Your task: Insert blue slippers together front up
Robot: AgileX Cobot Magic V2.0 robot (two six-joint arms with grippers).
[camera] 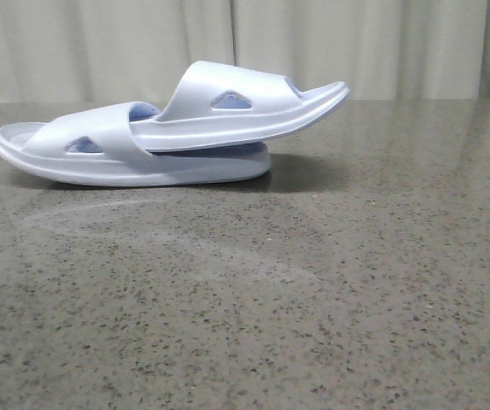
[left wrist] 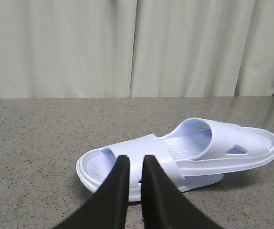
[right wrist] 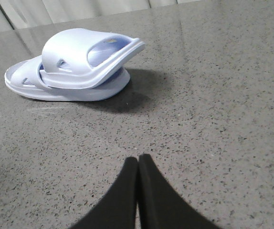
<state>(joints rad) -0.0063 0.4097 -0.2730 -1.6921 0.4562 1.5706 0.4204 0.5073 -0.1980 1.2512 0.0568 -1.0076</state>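
Observation:
The two blue slippers lie on the table at the far left in the front view. The lower slipper [camera: 134, 166] rests flat. The upper slipper [camera: 245, 115] is pushed under the lower one's strap and tilts up toward the right. In the left wrist view my left gripper [left wrist: 136, 158] is empty, its fingers a narrow gap apart, short of the lower slipper [left wrist: 103, 164] and the upper one [left wrist: 237, 140]. In the right wrist view my right gripper [right wrist: 138, 157] is shut and empty above the bare table, well away from the pair [right wrist: 79, 57]. Neither gripper shows in the front view.
The grey speckled table [camera: 313, 299] stretches from the slippers to the near edge. A pale curtain [camera: 356, 43] hangs behind the table's far edge.

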